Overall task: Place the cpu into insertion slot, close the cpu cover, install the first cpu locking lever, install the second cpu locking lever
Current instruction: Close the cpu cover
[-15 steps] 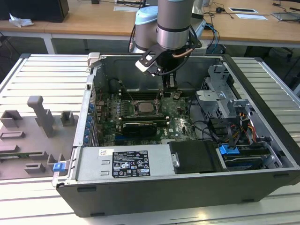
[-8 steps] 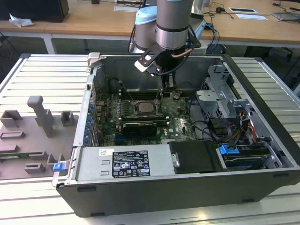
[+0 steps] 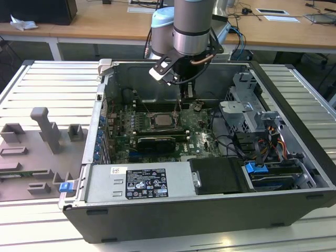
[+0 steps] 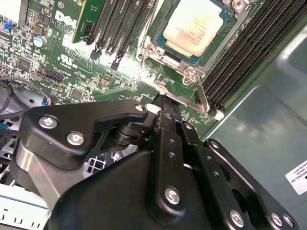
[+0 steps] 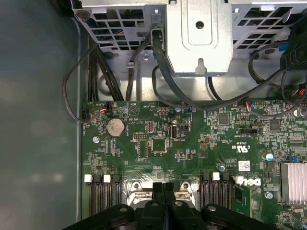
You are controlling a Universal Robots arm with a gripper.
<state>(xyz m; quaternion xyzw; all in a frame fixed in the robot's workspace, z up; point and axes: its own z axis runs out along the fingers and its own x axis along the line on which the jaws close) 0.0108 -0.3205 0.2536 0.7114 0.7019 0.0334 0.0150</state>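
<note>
The cpu [image 4: 194, 24] lies flat in the insertion slot [image 3: 163, 120] on the green board, its pale metal top showing. The silvery cpu cover [image 4: 188, 71] lies down around it as a frame. My gripper [image 4: 164, 101] is shut, its black fingers [image 5: 158, 190] pressed together. The tips sit just off the socket's edge, right at a thin metal locking lever [image 4: 200, 101] that runs along that side. In the exterior view the gripper [image 3: 187, 101] hangs low inside the case, at the far right corner of the socket.
Black memory slots [image 4: 240, 52] flank the socket on both sides. A metal drive cage [image 3: 247, 113] with cables stands on the exterior view's right. The power supply [image 3: 139, 184] lies along the near side, and a grey fixture plate [image 3: 37, 152] lies outside the case.
</note>
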